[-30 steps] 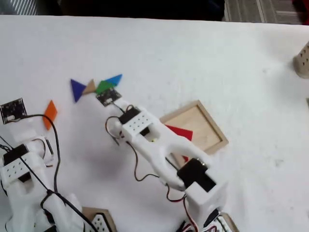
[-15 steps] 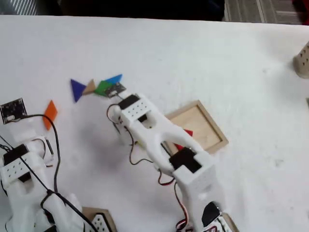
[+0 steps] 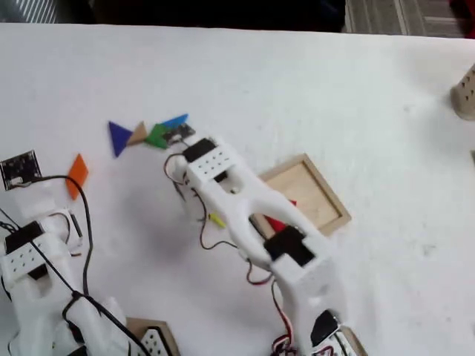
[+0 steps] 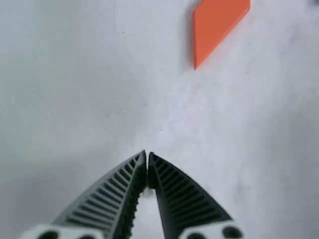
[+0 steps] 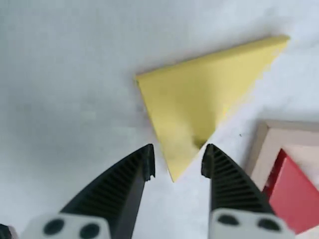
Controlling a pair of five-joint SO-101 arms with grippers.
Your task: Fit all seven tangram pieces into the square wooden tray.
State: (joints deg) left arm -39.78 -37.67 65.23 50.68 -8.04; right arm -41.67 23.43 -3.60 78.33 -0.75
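Right arm [image 3: 237,200] has slid further out over the table since a second ago, and your right gripper [image 5: 178,154] now sits spread around the tip of the yellow triangle [image 5: 199,99], not squeezing. Triangle's lying just beside the wooden tray [image 5: 271,132], red piece [image 5: 294,191] already inside, so a grab looks next.

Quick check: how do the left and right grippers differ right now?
The left gripper is shut on nothing; the right gripper is open. The left sits over bare table, the orange piece lying apart ahead of it; the right straddles a corner of the yellow triangle, beside the wooden tray. Both point down at the table, holding nothing.
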